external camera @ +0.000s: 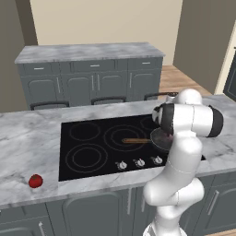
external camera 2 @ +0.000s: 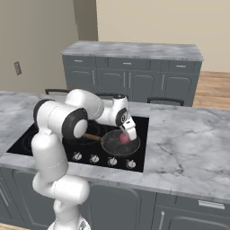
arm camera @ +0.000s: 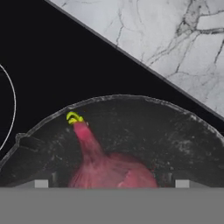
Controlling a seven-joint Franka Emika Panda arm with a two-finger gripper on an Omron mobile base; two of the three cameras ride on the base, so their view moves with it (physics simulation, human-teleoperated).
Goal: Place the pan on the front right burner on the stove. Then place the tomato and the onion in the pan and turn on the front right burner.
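So, gripper (external camera 2: 129, 133) spread wide w/ nothing held above the onion (external camera 2: 123, 138) lying in the pan (external camera 2: 117, 144); tomato (external camera: 35, 180) waits at 8 o'clock on tabletop (external camera: 27, 143), prob. slick, squashy, so pinch its middle gently.

The light is soft and even in all three pictures, with no strong shadows. The base views look a bit blurry and grainy, like small pictures made bigger. The white arm (external camera: 184, 152) shines brightest. The black stove (external camera: 110, 143) shows no glare. In the hand view the onion (arm camera: 109, 168) looks fuzzy up close, low in the frame.
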